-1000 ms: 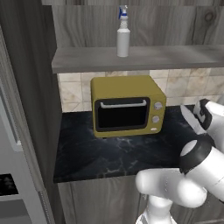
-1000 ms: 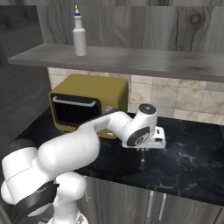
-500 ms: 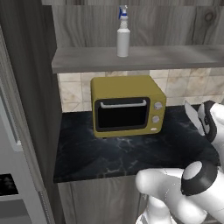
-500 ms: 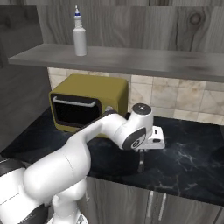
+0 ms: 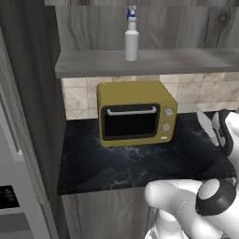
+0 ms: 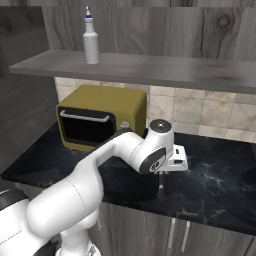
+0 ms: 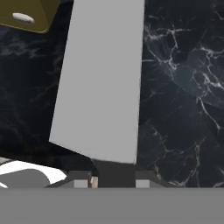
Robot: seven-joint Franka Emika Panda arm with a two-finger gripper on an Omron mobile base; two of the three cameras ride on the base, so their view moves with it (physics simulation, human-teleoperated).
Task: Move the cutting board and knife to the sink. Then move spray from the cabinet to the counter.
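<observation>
My gripper (image 7: 114,177) is shut on the knife's dark handle, and the broad grey blade of the knife (image 7: 100,87) points away over the black counter (image 7: 179,96). Seen from the right base, the gripper (image 6: 162,174) hangs just above the counter (image 6: 215,180) right of the oven, with the knife (image 6: 161,188) pointing toward the back wall. From the left base, the knife (image 5: 206,126) shows at the right edge. The white spray (image 5: 131,35) (image 6: 90,37) stands upright on the cabinet shelf (image 5: 140,63) (image 6: 160,69). The cutting board and sink are out of view.
A yellow oven (image 5: 135,112) (image 6: 100,117) sits on the counter (image 5: 130,163) against the tiled wall, left of the gripper. A tall grey panel (image 5: 28,93) bounds the counter's left end. Grey lower cabinet doors (image 6: 200,235) run under the counter.
The hand holding the knife has sunk slightly, and the arm's elbow has dropped lower in the left base view. The spray and oven have not moved.
</observation>
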